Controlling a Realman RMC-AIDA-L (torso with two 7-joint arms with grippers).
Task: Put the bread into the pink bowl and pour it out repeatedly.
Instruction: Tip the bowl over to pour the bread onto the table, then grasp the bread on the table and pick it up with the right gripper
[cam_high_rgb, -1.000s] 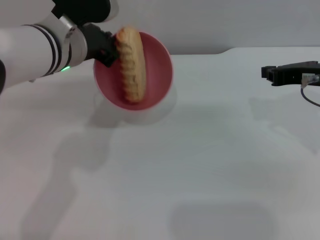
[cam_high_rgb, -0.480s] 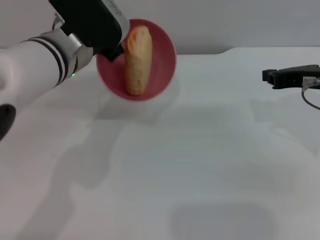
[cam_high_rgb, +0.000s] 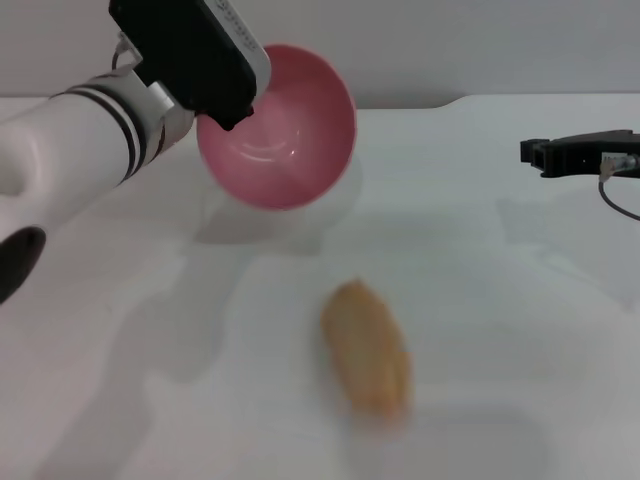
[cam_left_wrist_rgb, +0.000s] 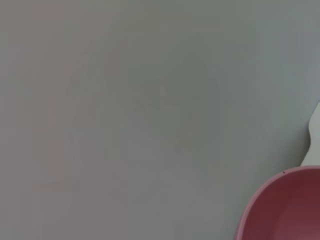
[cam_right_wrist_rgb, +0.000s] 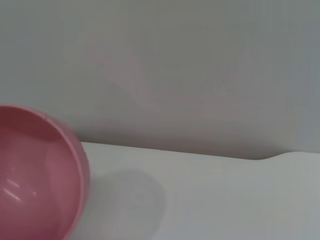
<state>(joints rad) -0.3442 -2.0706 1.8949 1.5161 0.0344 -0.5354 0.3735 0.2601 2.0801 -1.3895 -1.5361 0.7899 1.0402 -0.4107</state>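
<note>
Wide white tabletop (cam_high_rgb: 520, 330), matte and bare apart from the task's things, backed by a plain grey wall (cam_high_rgb: 450, 45). Soft shadows under the raised arm and bowl.

Left arm (cam_high_rgb: 70, 150) reaching in from the near left, its black gripper (cam_high_rgb: 235, 110) clamped on the rim of the pink bowl (cam_high_rgb: 285, 130). Bowl held up off the tabletop and tipped hard, mouth facing back toward the head camera, glossy inside empty: the pouring pose, judged as the dump step just completed. Rim grip leaves the mouth clear for the contents to slide out.

Bread (cam_high_rgb: 367, 345) below and nearer than the bowl, well apart from it, blurred, on or just above the tabletop; cannot tell which.

Right gripper (cam_high_rgb: 575, 152) parked low at the far right, idle; cannot tell whether open or closed.
</note>
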